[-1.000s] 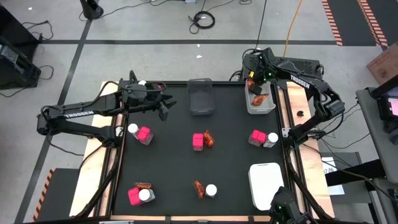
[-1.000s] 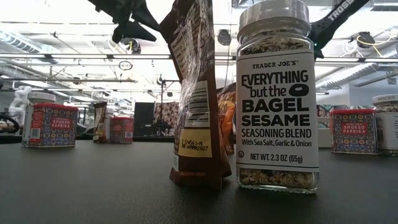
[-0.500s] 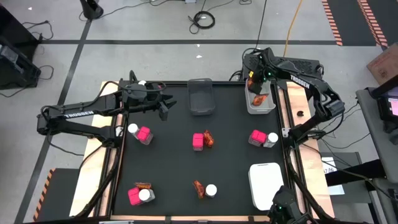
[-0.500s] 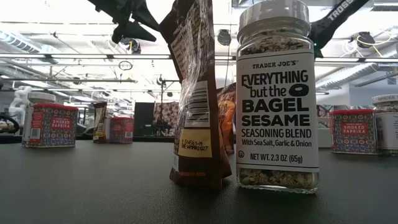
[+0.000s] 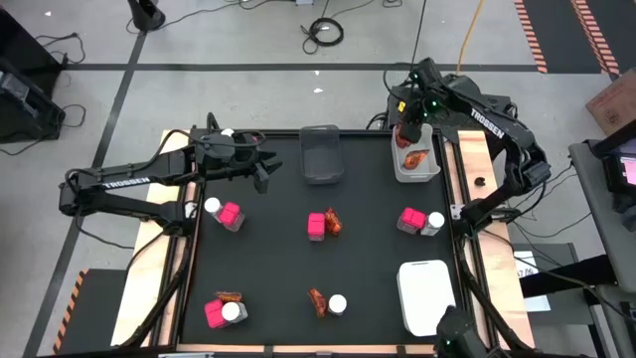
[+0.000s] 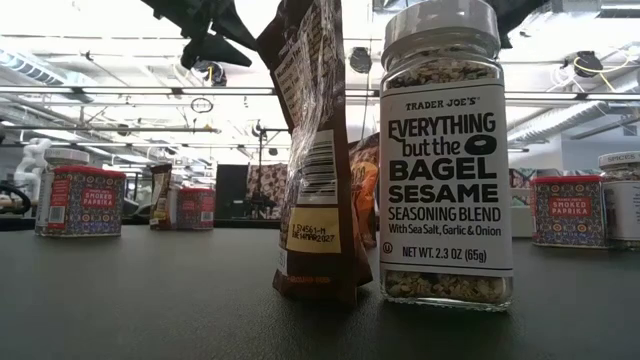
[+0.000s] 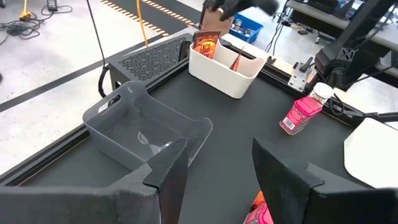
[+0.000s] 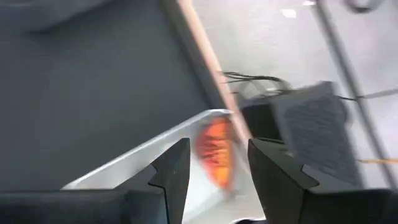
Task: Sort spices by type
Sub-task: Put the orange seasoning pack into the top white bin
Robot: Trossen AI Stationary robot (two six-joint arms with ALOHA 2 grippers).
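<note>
Right gripper [image 5: 405, 127] has lifted off the far-right white bin [image 5: 433, 171], fingers spread, empty; orange-red sachet [image 5: 415, 157] lies inside, so one more sorted. Left gripper [image 5: 260, 171] waits spread beside grey tray [image 5: 321, 159].

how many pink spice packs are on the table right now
4 pink packs: left by a jar, centre beside a sachet, right by a jar, and front left. None seems hidden.

The black table [image 5: 278, 259] carries two white bins [image 5: 425, 294], a grey tray [image 5: 321, 154] and scattered spices [image 5: 324, 224].
</note>
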